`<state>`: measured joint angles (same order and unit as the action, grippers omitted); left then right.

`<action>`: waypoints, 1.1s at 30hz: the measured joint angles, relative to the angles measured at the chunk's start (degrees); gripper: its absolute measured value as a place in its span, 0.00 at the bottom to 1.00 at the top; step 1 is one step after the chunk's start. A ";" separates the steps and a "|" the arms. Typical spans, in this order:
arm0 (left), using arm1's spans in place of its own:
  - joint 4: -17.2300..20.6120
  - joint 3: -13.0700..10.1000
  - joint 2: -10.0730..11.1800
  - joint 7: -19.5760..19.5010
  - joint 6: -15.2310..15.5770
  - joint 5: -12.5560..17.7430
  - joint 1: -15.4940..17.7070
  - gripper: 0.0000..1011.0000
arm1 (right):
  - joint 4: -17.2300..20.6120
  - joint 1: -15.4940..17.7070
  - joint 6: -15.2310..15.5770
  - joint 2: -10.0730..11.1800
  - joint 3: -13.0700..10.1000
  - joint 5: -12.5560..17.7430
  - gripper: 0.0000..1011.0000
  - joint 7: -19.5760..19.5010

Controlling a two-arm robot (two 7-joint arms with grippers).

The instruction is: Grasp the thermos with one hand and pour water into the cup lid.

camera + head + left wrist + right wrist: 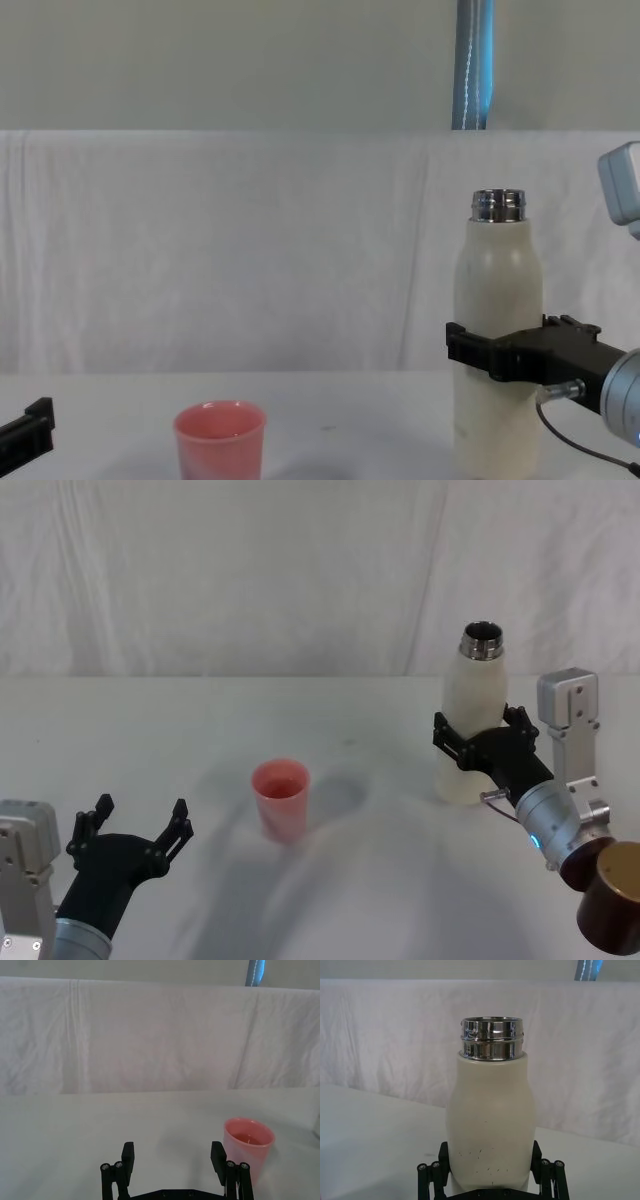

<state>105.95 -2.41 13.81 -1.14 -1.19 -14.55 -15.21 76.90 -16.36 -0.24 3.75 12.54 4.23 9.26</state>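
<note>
Right gripper [478, 742] clamped, left gripper [135, 825] spread.

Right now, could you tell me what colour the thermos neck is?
Shiny silver steel, above the cream-white thermos body; the right wrist view shows it best.

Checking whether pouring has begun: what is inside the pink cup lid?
The cup lid stands upright; the head view shows a pink interior that may hold shallow liquid, though I cannot tell. The right gripper grips the upright thermos.
</note>
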 joint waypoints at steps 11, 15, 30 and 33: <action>0.00 0.00 0.00 0.00 0.00 0.00 0.00 0.99 | -2.24 -0.36 -3.05 -0.65 0.37 -0.41 0.94 -0.41; 0.00 0.00 0.00 0.00 0.00 0.00 0.00 0.99 | -2.76 -0.31 -3.60 -1.12 0.20 -0.41 0.94 -0.95; 0.00 0.00 0.00 0.00 0.00 0.00 0.00 0.99 | -3.29 -0.14 -3.10 -1.67 -0.33 -1.23 0.94 -1.95; 0.00 0.00 0.00 0.00 0.00 0.00 0.00 0.99 | -3.43 -0.19 -3.03 -1.65 -0.39 -1.32 0.94 -1.95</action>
<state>105.95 -2.41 13.80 -1.14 -1.19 -14.55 -15.21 73.47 -16.55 -3.27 2.10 12.15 2.91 7.31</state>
